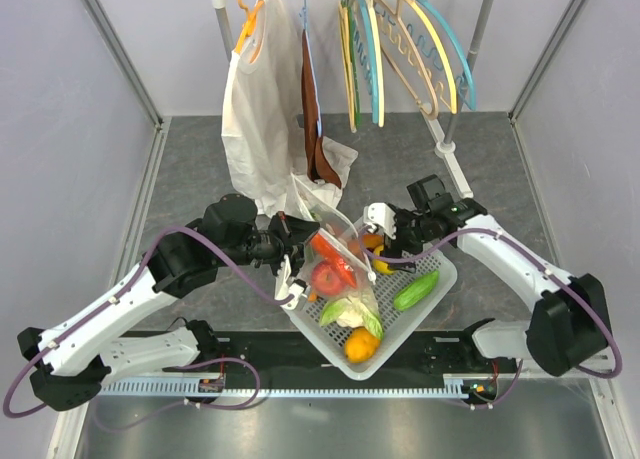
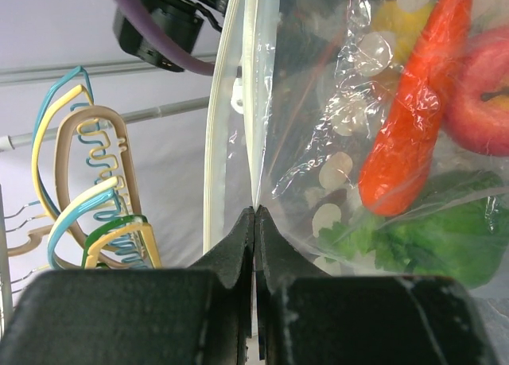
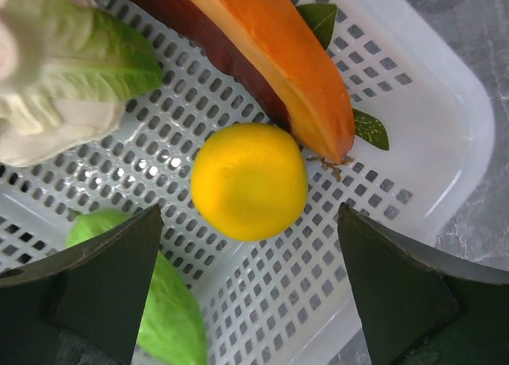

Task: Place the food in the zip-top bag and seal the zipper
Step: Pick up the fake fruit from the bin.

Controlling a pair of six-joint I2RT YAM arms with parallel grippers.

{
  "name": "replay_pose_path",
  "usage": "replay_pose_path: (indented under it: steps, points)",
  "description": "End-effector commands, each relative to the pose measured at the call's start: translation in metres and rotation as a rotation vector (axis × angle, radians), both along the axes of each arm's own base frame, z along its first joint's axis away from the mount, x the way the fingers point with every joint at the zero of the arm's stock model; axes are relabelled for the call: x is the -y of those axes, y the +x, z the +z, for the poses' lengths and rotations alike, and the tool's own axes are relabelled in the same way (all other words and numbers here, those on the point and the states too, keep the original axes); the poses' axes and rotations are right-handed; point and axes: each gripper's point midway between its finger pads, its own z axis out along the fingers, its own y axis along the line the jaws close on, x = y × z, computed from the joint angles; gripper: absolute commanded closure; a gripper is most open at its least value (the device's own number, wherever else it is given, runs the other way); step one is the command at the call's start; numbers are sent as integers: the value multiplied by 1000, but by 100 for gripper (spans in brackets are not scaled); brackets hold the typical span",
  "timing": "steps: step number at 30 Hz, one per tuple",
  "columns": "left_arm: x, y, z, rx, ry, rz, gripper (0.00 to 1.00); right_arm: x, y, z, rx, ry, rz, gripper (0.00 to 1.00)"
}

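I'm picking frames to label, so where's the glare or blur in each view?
Top view: evenly lit and sharp, no strong glare. Left wrist: bright glints on the crinkled bag, and the near jaws are dark and slightly soft. Right wrist: the yellow fruit is crisp, there are small glints on the basket, and the jaws are dark and soft-edged.

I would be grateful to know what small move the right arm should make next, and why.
Probably lower the right gripper and close on the yellow piece: its open jaws straddle it in the basket, while the left gripper pinches the edge of the bag.
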Motion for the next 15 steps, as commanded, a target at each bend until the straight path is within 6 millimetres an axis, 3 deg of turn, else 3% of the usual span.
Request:
replay_pose_path:
  steps: [1, 6, 15]
  points:
    - [2, 0, 4, -10, -24, 8, 98, 0, 10, -14, 50, -25, 77, 2]
    - [2, 0, 0, -14, -17, 6, 98, 5, 9, -36, 23, -77, 100, 2]
    - [3, 1, -2, -16, -9, 5, 98, -2, 7, -48, 0, -66, 93, 2]
